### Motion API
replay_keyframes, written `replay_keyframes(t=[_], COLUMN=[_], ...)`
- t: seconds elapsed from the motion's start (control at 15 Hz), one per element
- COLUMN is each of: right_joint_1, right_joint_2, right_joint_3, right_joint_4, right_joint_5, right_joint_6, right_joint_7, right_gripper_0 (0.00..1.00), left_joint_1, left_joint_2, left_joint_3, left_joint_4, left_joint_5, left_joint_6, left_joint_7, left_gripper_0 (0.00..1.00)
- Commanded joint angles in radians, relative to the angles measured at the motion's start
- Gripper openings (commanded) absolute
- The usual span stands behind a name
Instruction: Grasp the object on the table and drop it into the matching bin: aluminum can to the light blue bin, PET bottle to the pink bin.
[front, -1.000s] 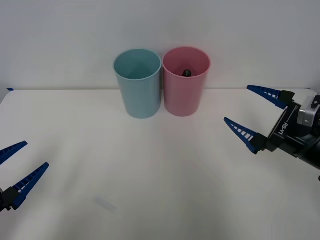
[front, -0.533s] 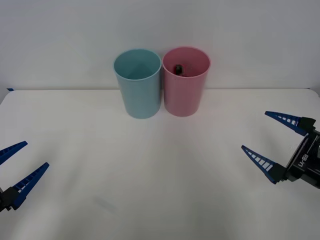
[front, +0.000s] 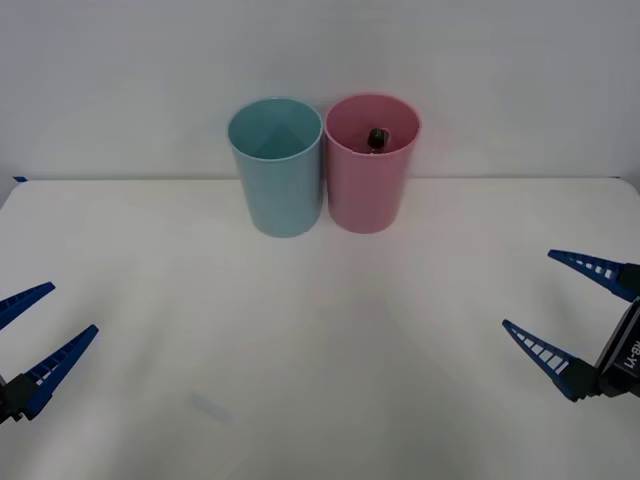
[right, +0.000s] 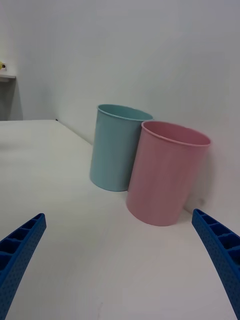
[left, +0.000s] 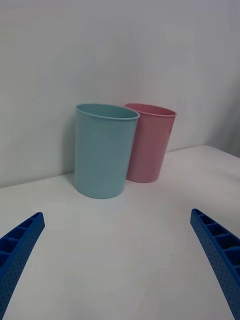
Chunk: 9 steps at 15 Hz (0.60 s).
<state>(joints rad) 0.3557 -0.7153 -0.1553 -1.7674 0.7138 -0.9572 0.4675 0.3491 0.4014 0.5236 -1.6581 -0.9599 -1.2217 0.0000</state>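
- Right gripper (front: 573, 315) hangs high over the table (front: 330, 330), well to the right of the pink bin (front: 372, 163); fingers spread wide, holding nothing, its body cut off at the edge.
- Left gripper (front: 35, 337), equally wide and empty, sits far to the bin's left.
- Inside the pink bin, the PET bottle (front: 378, 138) shows as just a dark cap; the rest is hidden.
- The light blue bin (front: 277, 167) stands touching the pink bin's left side.

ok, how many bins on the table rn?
2, side by side at the table's far edge: the light blue bin toward the robot's left, the pink bin to its right with a dark cap showing inside.
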Motion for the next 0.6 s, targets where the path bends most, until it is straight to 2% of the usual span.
replay_keyframes(t=[0.07,0.27,0.4,0.6], right_joint_1=[0.0,0.002,0.002,0.016], right_joint_2=[0.036,0.08,0.1,0.111], right_joint_3=[-0.02,-0.07,-0.096,-0.119], right_joint_4=[0.0,0.0,0.0,0.0], right_joint_5=[0.026,0.088,0.138,0.157], right_joint_6=[-0.006,-0.046,-0.075,-0.107], right_joint_7=[-0.01,-0.055,-0.17,-0.296], right_gripper_0=[1.0,1.0,1.0,1.0], left_joint_1=[0.0,0.0,0.0,0.0], left_joint_2=[0.0,0.0,0.0,0.0], left_joint_3=[0.0,0.0,0.0,0.0], left_joint_4=[0.0,0.0,0.0,0.0], left_joint_5=[0.0,0.0,0.0,0.0], left_joint_6=[0.0,0.0,0.0,0.0], left_joint_7=[0.0,0.0,0.0,0.0], left_gripper_0=[1.0,1.0,1.0,1.0])
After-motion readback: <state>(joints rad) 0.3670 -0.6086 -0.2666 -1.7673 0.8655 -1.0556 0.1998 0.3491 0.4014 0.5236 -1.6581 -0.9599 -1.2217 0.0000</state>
